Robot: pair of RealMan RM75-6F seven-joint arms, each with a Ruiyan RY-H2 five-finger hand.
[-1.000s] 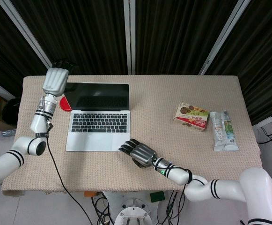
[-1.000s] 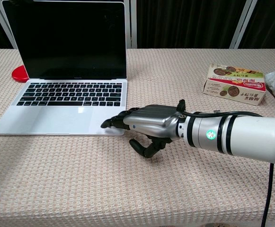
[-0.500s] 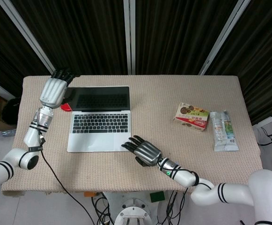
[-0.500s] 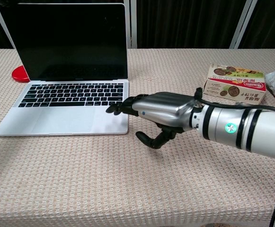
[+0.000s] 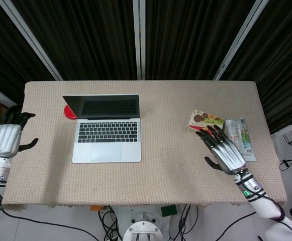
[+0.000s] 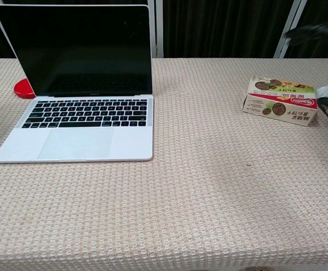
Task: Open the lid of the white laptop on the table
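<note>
— Both hands hung spread and empty: left hand (image 5: pixel 6 139) off the surface's (image 5: pixel 176 165) edge, right hand (image 5: pixel 225 151) by the snacks. Where was the laptop (image 5: pixel 107 127)?

— Between them, nearer the left, lid (image 6: pixel 76 49) upright. Stiff, light, hinged; I'd have taken its top edge.

A white laptop (image 5: pixel 107 128) with black keys and a dark screen is seen on a beige woven tablecloth (image 5: pixel 171 150).

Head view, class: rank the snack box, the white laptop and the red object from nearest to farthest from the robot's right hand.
From the right hand:
1. Snack box, just beyond its fingertips, right side of the table.
2. White laptop, open, left of centre.
3. Red object, behind the laptop's far-left corner.
</note>
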